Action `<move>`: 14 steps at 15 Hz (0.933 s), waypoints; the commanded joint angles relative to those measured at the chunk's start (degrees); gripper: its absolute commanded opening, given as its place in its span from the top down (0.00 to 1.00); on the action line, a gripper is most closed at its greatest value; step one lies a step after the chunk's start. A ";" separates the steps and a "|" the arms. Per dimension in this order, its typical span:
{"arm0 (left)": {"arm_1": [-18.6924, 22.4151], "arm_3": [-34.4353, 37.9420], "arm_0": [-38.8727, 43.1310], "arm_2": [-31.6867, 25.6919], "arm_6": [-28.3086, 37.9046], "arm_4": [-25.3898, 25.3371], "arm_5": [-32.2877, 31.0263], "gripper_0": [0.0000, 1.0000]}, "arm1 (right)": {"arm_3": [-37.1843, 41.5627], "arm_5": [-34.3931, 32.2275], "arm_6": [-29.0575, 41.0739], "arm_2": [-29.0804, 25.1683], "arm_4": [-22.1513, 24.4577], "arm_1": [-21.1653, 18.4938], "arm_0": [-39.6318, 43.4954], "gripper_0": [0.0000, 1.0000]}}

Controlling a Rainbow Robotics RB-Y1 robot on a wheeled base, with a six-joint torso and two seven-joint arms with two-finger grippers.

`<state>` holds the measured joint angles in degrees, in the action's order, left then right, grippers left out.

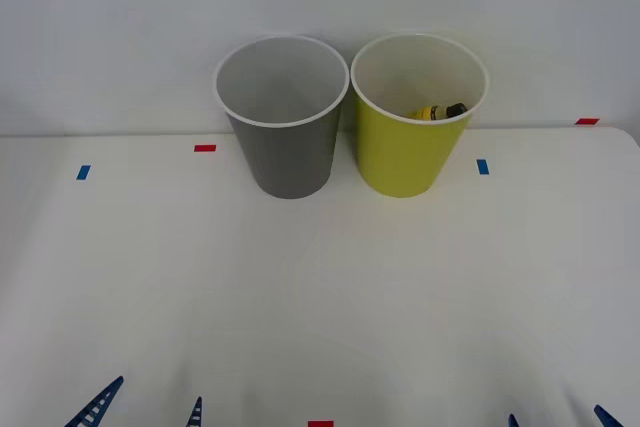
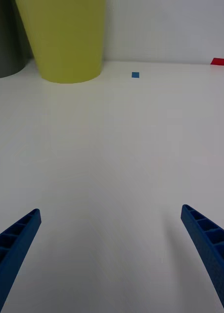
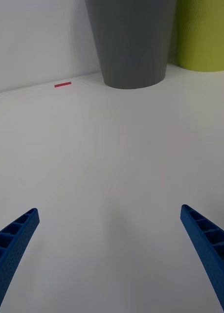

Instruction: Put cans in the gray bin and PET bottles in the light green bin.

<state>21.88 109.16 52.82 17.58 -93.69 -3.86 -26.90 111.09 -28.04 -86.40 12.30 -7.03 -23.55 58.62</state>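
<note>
Here the two bins stand upright side by side at the far middle of the white counter (image 1: 320, 277), close against the pale wall behind. The gray bin (image 1: 285, 137) is on the left and the light green bin (image 1: 415, 142) just to its right, their white rims almost touching. Looking down into the gray bin, its pale inside appears bare as far as can be seen. Inside the light green bin, low against its right wall, lies the PET bottle (image 1: 440, 111), on its side, yellow body with its black cap pointing right.

Small tape marks dot the counter: a blue mark (image 1: 83, 172) at far left, a red mark (image 1: 205, 148) left of the gray bin, a blue mark (image 1: 483, 166) right of the green bin, a red mark (image 1: 587, 121) at the far right edge, and another red mark (image 1: 320, 424) at the near middle edge.

The left gripper (image 1: 145, 409) sits at the near left edge of the counter, well apart from the bins, its blue ribbed fingers (image 3: 14, 239) spread wide with nothing between them. The right gripper (image 1: 560, 419) sits at the near right edge, likewise well back, its fingers (image 2: 207, 239) also spread wide and holding nothing.
</note>
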 commanded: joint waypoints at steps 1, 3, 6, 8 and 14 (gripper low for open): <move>0.00 0.00 0.00 0.00 0.00 0.00 0.01 0.00 | 0.00 0.00 0.00 0.00 0.00 0.00 0.00 0.00; 0.00 0.00 0.00 0.00 0.00 0.00 0.01 0.00 | 0.00 0.00 0.00 0.00 0.00 0.00 0.00 0.00; 0.00 0.00 0.00 0.00 0.00 0.00 0.01 0.00 | 0.00 0.00 0.00 0.00 0.00 0.00 0.00 0.00; 0.00 0.00 0.00 0.00 0.00 0.00 0.01 0.00 | 0.00 0.00 0.00 0.00 0.00 0.00 0.00 0.00; 0.00 0.00 0.00 0.00 0.00 0.00 0.01 0.00 | 0.00 0.00 0.00 0.00 0.00 0.00 0.00 0.00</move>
<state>21.88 109.16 52.82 17.58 -93.69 -3.87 -26.90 111.09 -28.04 -86.40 12.30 -7.03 -23.55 58.62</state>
